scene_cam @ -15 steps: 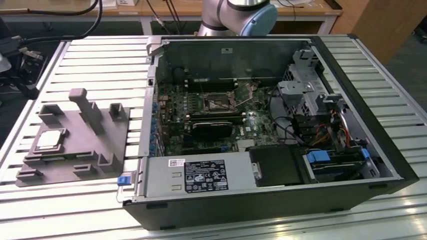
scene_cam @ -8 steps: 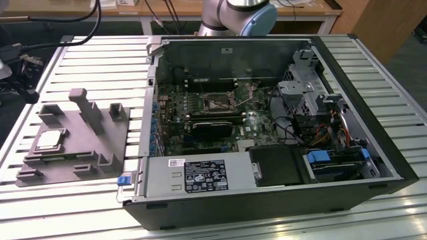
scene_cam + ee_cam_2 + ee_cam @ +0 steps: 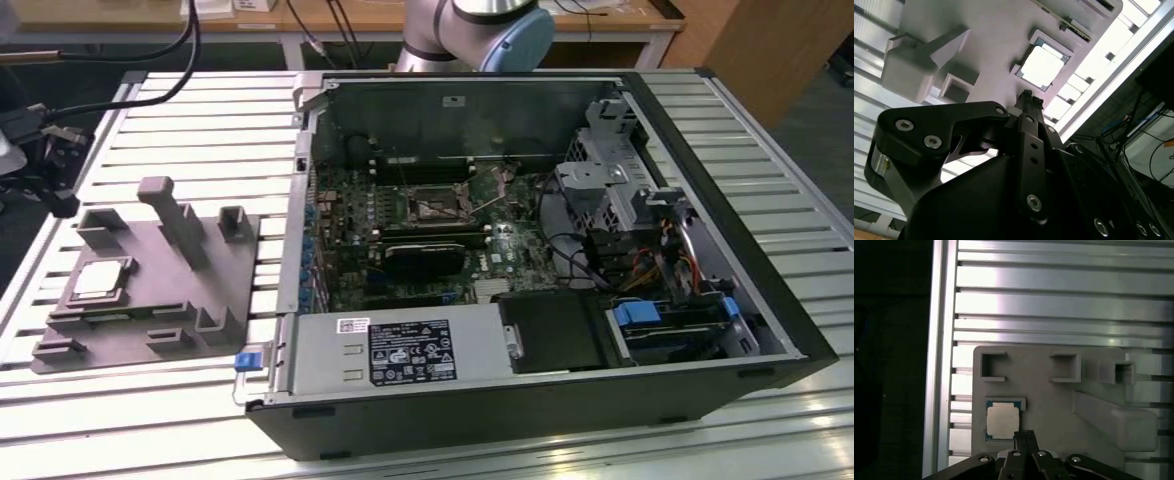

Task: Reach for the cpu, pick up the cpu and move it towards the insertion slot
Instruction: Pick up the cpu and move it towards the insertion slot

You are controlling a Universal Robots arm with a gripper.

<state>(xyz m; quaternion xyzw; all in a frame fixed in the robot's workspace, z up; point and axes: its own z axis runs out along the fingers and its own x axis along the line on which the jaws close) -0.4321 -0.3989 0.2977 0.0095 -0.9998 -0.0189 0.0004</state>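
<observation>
CPU in its cradle: the cpu (image 3: 1002, 421) lies flat, silver face up, in a shallow square pocket of the grey fixture (image 3: 1054, 405), which sits on the slatted metal worktop (image 3: 1054, 305). In both wrist views the claw (image 3: 1024, 434) seems just beside the chip's edge, but it is still up in the air, clear of the chip. Its fingertips are pressed together and grip nothing, and they do not touch the chip. In the exterior view the fixture stands toward the exterior view's left of the open computer case (image 3: 534, 425), well apart from the slot (image 3: 437, 208) on the motherboard inside.
</observation>
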